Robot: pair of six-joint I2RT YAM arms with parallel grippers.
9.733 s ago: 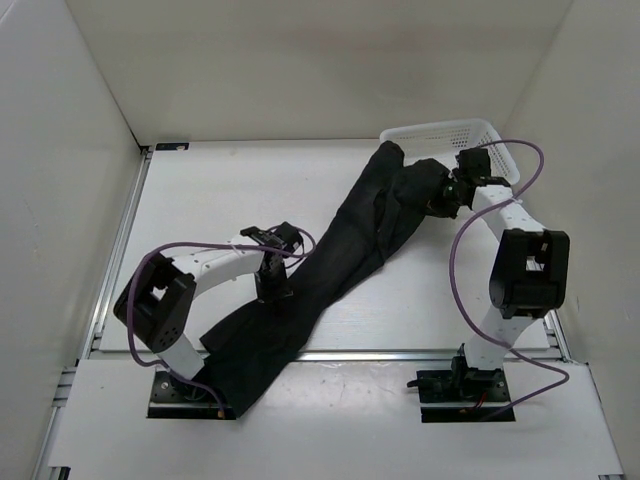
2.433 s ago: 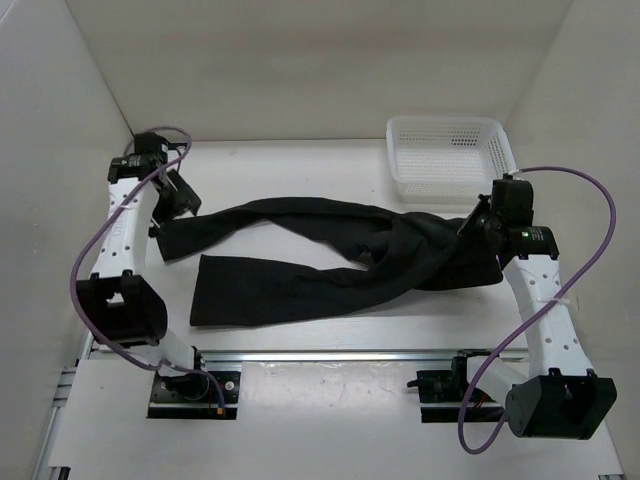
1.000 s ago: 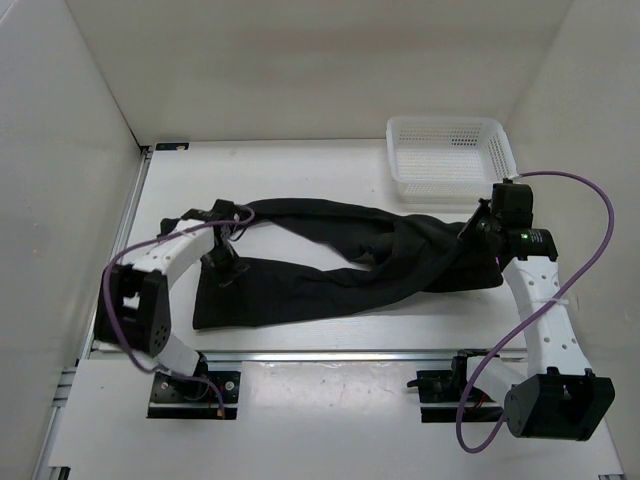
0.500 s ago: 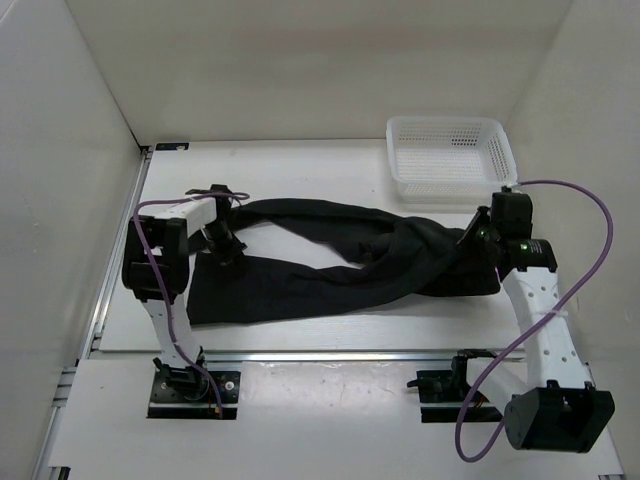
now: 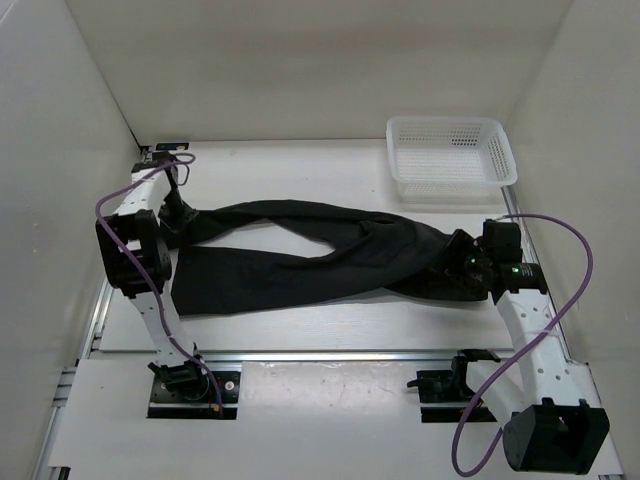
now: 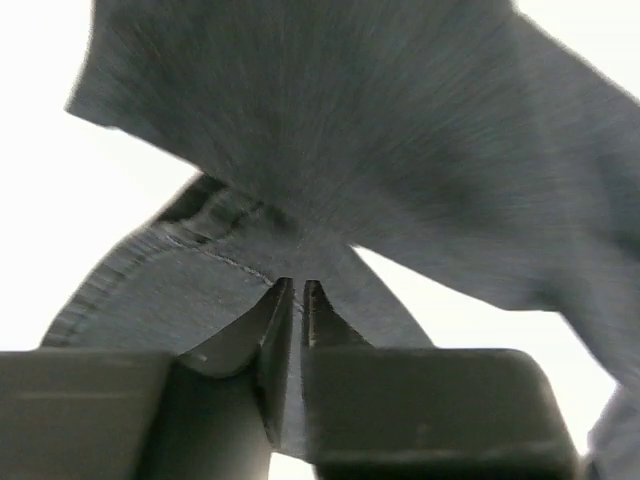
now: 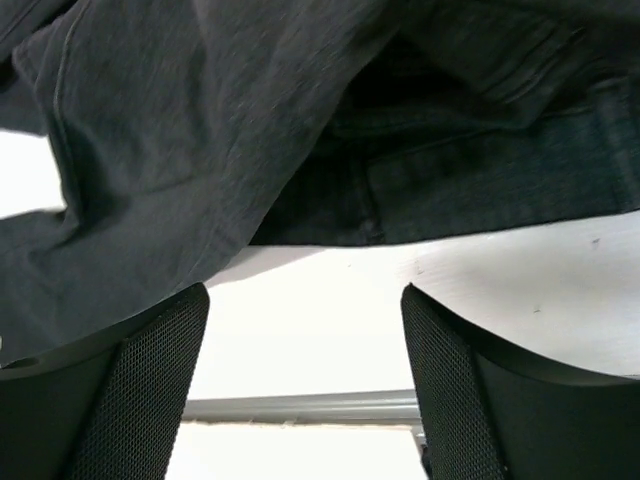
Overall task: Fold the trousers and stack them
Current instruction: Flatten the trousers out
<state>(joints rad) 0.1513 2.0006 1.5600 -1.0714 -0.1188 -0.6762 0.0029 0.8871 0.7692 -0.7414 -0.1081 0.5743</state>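
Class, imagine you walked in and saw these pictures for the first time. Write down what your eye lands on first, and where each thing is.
The black trousers stand out first, stretched across the middle of the table with their legs crossing. At their left end the left gripper is just opening over the cloth, while the right gripper stands open beside the bunched right end. A white mesh basket sits in the far right corner.
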